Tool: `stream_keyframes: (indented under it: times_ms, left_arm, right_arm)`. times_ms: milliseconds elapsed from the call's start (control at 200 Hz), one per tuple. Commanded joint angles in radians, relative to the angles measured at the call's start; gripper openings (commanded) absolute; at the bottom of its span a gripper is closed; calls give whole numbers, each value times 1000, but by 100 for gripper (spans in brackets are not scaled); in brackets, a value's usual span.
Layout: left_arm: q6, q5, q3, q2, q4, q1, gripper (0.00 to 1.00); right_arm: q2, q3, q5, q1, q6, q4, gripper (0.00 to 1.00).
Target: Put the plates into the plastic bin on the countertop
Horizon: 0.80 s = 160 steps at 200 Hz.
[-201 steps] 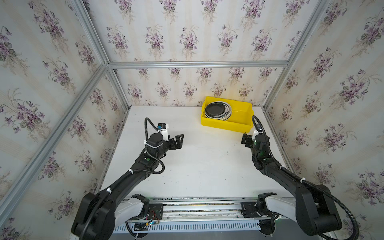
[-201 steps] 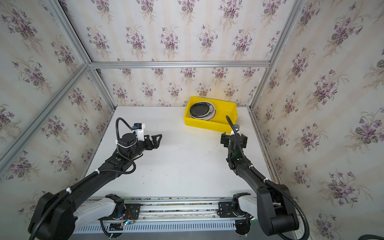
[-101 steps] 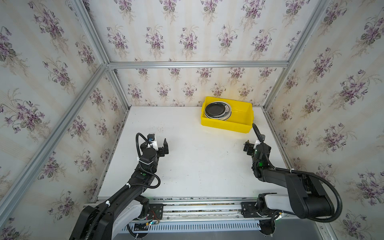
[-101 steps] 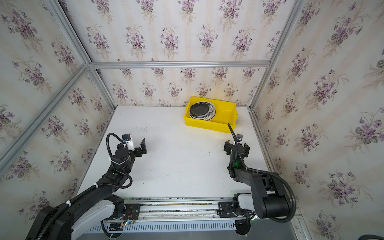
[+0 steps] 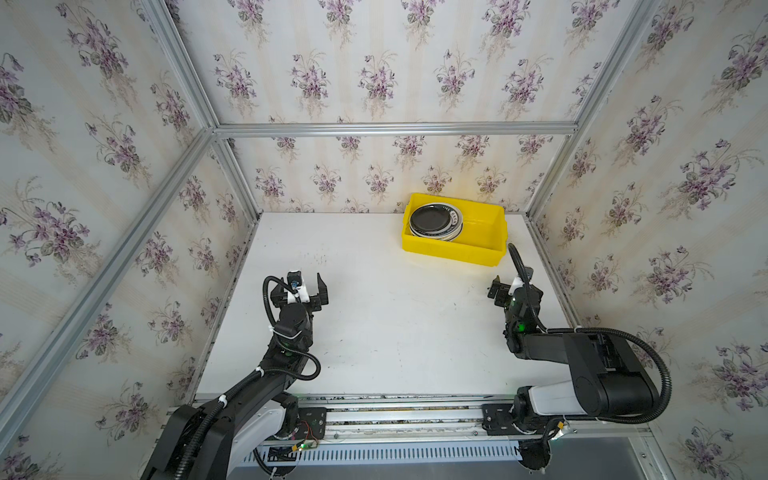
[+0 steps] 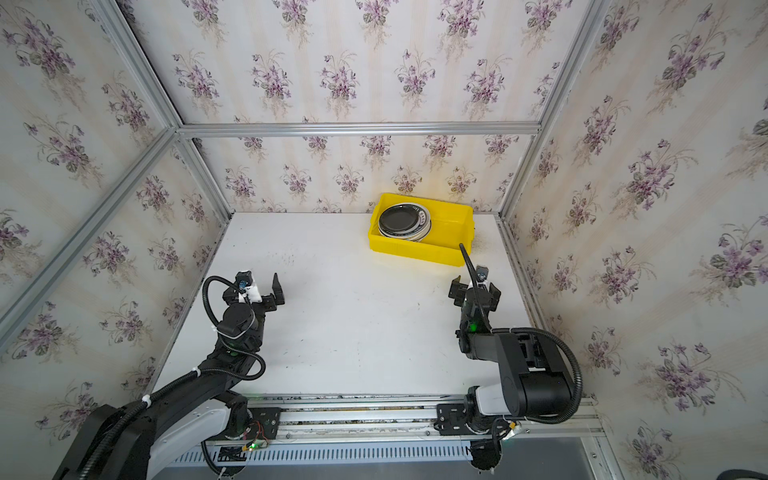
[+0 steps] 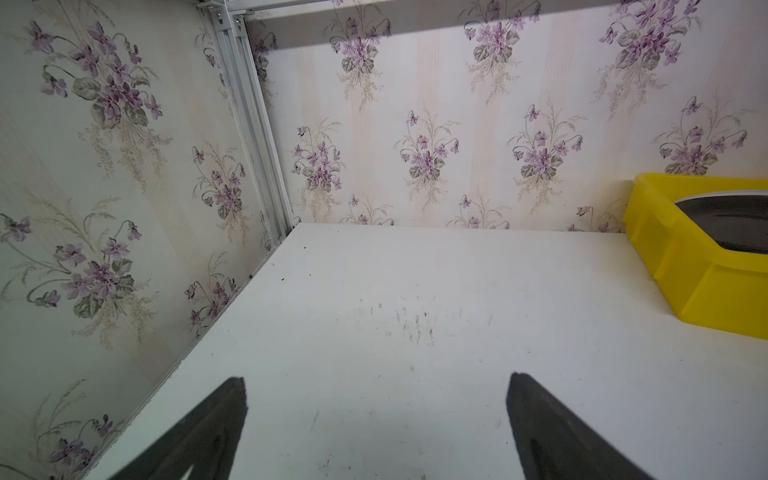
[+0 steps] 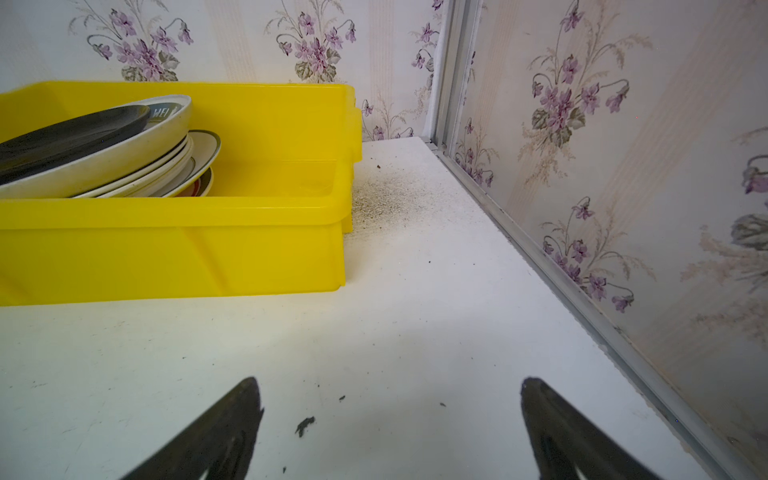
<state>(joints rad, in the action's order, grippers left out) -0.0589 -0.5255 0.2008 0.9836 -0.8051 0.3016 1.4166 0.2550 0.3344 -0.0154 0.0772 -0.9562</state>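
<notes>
The plastic bin (image 5: 453, 249) is bright yellow and stands at the back right of the white countertop (image 5: 395, 324), seen in both top views. A stack of plates (image 5: 434, 220) lies in its left half, with a black plate on top of white ones with dark rims. The right wrist view shows the plates (image 8: 95, 153) leaning inside the bin (image 8: 166, 253). My left gripper (image 5: 307, 286) is open and empty over the near left of the countertop. My right gripper (image 5: 511, 286) is open and empty just in front of the bin's right end. Both wrist views show bare tabletop between the fingers (image 7: 224, 415) (image 8: 232, 415).
Wallpapered walls with aluminium rails (image 5: 544, 257) close in the countertop on three sides. A mounting rail (image 5: 395, 411) runs along the front edge. Dark specks (image 8: 374, 199) lie on the tabletop beside the bin's right end.
The left gripper has moved to the left, and the right one has come down a little. The left gripper has swung from pointing right to pointing at the back wall. Both grippers stayed open.
</notes>
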Motion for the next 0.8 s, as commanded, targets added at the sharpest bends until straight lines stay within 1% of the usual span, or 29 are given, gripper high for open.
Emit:
stream_keyframes:
  times_ms: [0, 75, 135, 185, 230, 260, 295, 330, 390, 460, 485, 570, 640, 720, 755, 775, 795]
  left_arm:
    - [-52, -78, -26, 38, -100, -7, 100]
    - [-93, -96, -55, 122, -223, -13, 100]
    - [-123, -97, -51, 188, -308, -15, 99]
    - [-106, -95, -26, 207, -283, -16, 100]
    - [-84, -52, -10, 213, -250, -24, 100]
    - [-85, -39, -11, 229, -267, -28, 99]
    - [-86, -48, -13, 239, -299, -31, 100]
    - [-74, -59, -18, 283, -320, -36, 100]
    - [-78, -65, -34, 303, -386, -42, 100]
    - [-59, -64, -32, 286, -354, -47, 100]
    - [-49, -49, -24, 279, -325, -57, 100]
    - [-16, 15, 0, 272, -258, -98, 100]
    - [15, 51, -10, 264, -259, -130, 100]
    - [33, 144, -10, 262, -242, -167, 100]
    - [39, 186, -8, 276, -243, -184, 100]
    - [49, 190, -6, 295, -236, -190, 100]
    - [46, 196, -7, 332, -289, -199, 100]
  right_arm:
    - [0, 11, -7, 0, 10, -37, 99]
    - [1, 13, -6, 0, 12, -32, 99]
    - [1, 19, -6, 1, 11, -23, 99]
    - [1, 23, -7, 1, 11, -18, 99]
    - [1, 24, -7, 0, 11, -16, 99]
    - [2, 25, -6, 0, 12, -16, 99]
    - [2, 26, -5, 0, 11, -12, 99]
    - [1, 29, -5, 0, 12, -7, 99]
    - [2, 40, -2, 0, 12, 15, 99]
    - [4, 66, 1, 1, 10, 49, 99]
    - [5, 72, 1, -1, 8, 81, 99]
    - [7, 77, 2, -4, 4, 86, 99]
    - [7, 77, 1, -4, 3, 86, 99]
    - [10, 77, -9, -4, -1, 84, 99]
    - [14, 80, -18, -5, -6, 82, 99]
    - [16, 81, -23, -6, -13, 82, 99]
    - [18, 81, -29, -8, -16, 80, 99]
